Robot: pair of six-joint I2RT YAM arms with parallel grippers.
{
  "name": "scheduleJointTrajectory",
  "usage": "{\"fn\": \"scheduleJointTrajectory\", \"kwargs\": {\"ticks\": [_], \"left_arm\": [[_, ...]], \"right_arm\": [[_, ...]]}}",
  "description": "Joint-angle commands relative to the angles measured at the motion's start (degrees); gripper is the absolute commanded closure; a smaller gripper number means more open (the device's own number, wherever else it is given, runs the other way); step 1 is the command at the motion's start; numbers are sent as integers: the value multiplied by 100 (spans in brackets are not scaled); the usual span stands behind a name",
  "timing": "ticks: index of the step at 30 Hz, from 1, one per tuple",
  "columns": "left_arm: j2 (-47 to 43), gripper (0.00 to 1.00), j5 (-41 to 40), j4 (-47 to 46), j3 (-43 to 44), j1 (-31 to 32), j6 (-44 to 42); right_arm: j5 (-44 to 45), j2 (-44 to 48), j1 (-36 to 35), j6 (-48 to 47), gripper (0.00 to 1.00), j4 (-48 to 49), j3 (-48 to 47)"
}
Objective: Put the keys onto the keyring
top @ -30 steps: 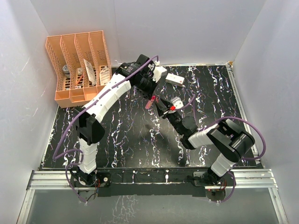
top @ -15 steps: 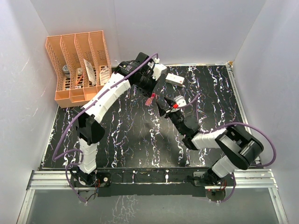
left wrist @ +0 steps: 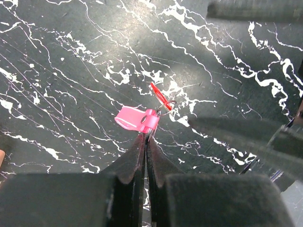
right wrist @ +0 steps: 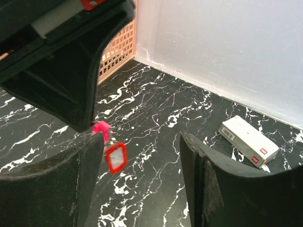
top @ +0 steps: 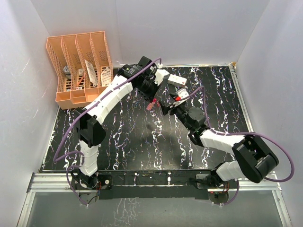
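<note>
Overhead and wrist views of the black, white-veined counter (top: 128, 137). At far left, an orange file rack (top: 80, 64) stands in the back corner, holding a few small items too small to identify. The left arm reaches from its base diagonally toward the rear centre; the left tool (left wrist: 146, 137) is pressed together, clamped on the pink tag (left wrist: 130, 118) of the keyring (left wrist: 152, 118), which is held in the air above the counter. The thin metal ring projects from the far end of the tag, and the red-headed key (left wrist: 160, 96) hangs at it, just below the tag in the right wrist view; whether it is fully threaded cannot be told. Immediately to the right, the right tool (right wrist: 141, 144) has its fingers apart, both stopping short of the key without touching it, and holds nothing. Farther right and back, a white box (right wrist: 248, 141) with red marks lies flat near the rear wall.
</note>
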State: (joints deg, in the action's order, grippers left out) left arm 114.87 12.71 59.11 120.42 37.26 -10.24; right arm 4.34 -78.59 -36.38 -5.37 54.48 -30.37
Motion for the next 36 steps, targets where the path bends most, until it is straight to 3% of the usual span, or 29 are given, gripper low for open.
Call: {"fn": "scheduleJointTrajectory", "kwargs": {"ticks": [1,7,12,25,36], "left_arm": [[-582,100,212,-19,-185,19,-237],[-793,100,335,-211,-386,19,-455],[-781,100,294,-249,-404,19,-534],[-781,100,534,-234,-435,23,-646],[-890,100,636,-169,-638,27,-714]], "right_arm": [[-1239,359,533,100,36,-342,-250],[-2762,262,1205,683,38,-453,-397],[-3676,-30,1300,775,40,-522,-675],[-4048,-485,1292,754,41,-482,-1008],[-4071,-821,1298,880,47,-158,-1160]]}}
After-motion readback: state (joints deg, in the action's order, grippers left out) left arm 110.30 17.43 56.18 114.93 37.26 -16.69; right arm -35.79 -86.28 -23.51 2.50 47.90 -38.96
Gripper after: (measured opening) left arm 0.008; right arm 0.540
